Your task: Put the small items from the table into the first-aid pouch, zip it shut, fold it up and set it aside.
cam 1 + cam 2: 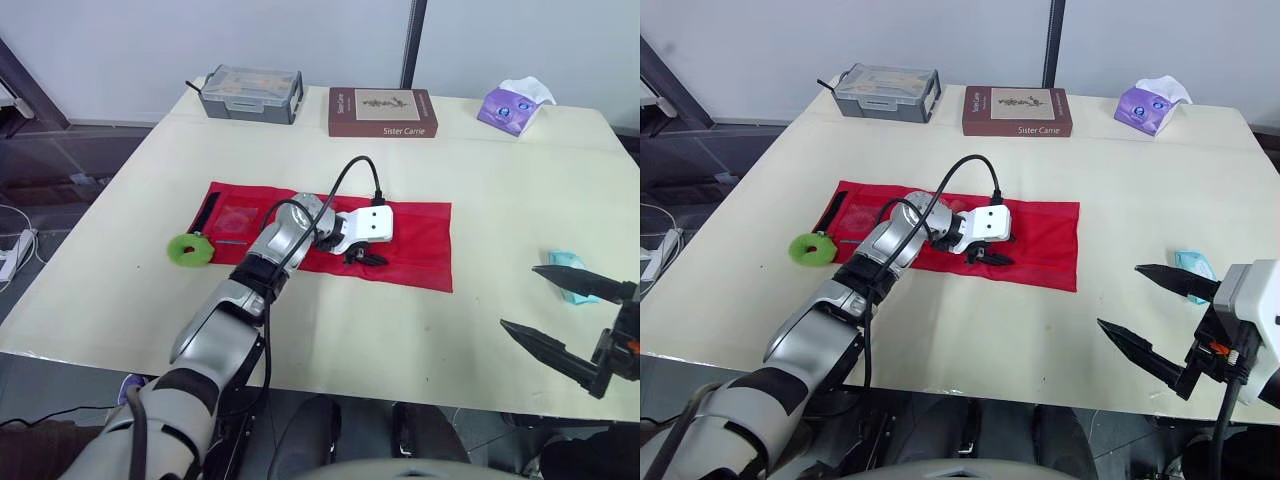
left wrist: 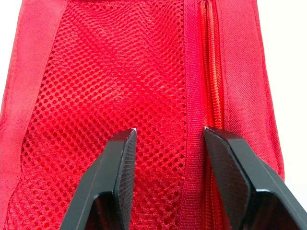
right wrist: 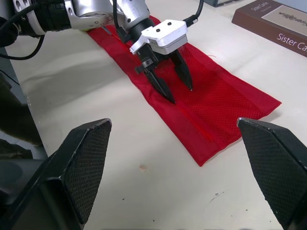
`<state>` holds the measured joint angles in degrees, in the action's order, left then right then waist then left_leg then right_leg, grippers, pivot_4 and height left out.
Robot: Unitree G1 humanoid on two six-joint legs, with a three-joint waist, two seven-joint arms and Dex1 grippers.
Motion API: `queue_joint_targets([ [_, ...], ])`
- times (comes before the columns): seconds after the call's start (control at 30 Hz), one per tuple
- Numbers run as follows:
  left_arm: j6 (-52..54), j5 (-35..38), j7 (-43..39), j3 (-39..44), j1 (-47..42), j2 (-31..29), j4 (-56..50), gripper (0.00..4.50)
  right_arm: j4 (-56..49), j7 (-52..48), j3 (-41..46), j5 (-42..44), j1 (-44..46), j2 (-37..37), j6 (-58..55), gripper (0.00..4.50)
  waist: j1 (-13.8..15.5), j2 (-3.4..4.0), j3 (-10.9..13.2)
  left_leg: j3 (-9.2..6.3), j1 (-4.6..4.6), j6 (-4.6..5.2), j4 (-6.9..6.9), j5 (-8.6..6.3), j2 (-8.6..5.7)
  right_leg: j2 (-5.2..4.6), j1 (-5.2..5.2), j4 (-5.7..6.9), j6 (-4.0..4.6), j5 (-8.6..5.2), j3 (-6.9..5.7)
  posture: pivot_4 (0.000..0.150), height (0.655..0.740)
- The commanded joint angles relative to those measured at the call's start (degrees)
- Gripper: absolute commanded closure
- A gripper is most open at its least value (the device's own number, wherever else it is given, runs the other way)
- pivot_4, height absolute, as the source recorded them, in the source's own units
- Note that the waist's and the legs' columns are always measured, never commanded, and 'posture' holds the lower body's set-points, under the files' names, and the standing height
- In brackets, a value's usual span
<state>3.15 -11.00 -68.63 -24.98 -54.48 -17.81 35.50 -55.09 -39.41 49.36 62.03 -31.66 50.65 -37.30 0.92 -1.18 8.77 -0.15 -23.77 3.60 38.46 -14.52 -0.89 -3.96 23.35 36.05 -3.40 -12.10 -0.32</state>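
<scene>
The red first-aid pouch [image 1: 420, 245] lies unfolded and flat across the middle of the table. Its mesh pocket [image 2: 110, 72] and zipper [image 2: 211, 72] fill the left wrist view. My left gripper [image 1: 365, 258] is open, its fingertips down on the pouch's middle, straddling the mesh beside the zipper. A green roll [image 1: 189, 250] rests on the table by the pouch's left end, near a black strap [image 1: 208, 215]. A small teal packet [image 1: 567, 270] lies at the right. My right gripper [image 1: 520, 296] hovers open and empty just in front of that packet.
Along the table's far edge stand a grey plastic case [image 1: 251, 93], a brown book [image 1: 382, 112] and a purple tissue pack [image 1: 514, 105]. A black cable [image 1: 345, 180] arcs over the left wrist. The table's front edge [image 1: 400, 395] runs close under the right gripper.
</scene>
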Motion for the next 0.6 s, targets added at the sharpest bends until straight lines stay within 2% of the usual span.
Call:
queue_joint_targets([
  [0.03, 0.2, 1.2, -2.3, 0.1, 0.2, -0.2, -1.3, 2.11, -0.9, 0.3, 1.2, 0.7, -0.1, -0.2, 0.7, 0.00, 0.0, 0.00, 0.0, 0.00, 0.00, 0.00, 0.00, 0.00, 0.00, 0.00, 0.00, 0.00, 0.00, 0.00, 0.00, 0.150, 0.7400],
  [0.37, 3.1, 3.4, -3.8, 1.0, -0.7, 1.0, -1.5, 2.11, -0.9, 0.4, 1.0, 0.8, -0.1, 0.0, 0.7, 0.00, 0.0, 0.00, 0.0, 0.00, 0.00, 0.00, 0.00, 0.00, 0.00, 0.00, 0.00, 0.00, 0.00, 0.00, 0.00, 0.150, 0.7400],
  [0.6, -0.6, 0.3, 0.5, -0.6, -2.1, 3.4, 2.0, 2.11, -1.0, 0.6, 1.4, 0.9, -0.3, -0.1, 0.7, 0.00, 0.0, -0.01, 0.0, 0.00, -0.02, 0.00, 0.01, 0.00, -0.01, 0.00, 0.00, 0.00, 0.00, 0.00, 0.00, 0.150, 0.7400],
])
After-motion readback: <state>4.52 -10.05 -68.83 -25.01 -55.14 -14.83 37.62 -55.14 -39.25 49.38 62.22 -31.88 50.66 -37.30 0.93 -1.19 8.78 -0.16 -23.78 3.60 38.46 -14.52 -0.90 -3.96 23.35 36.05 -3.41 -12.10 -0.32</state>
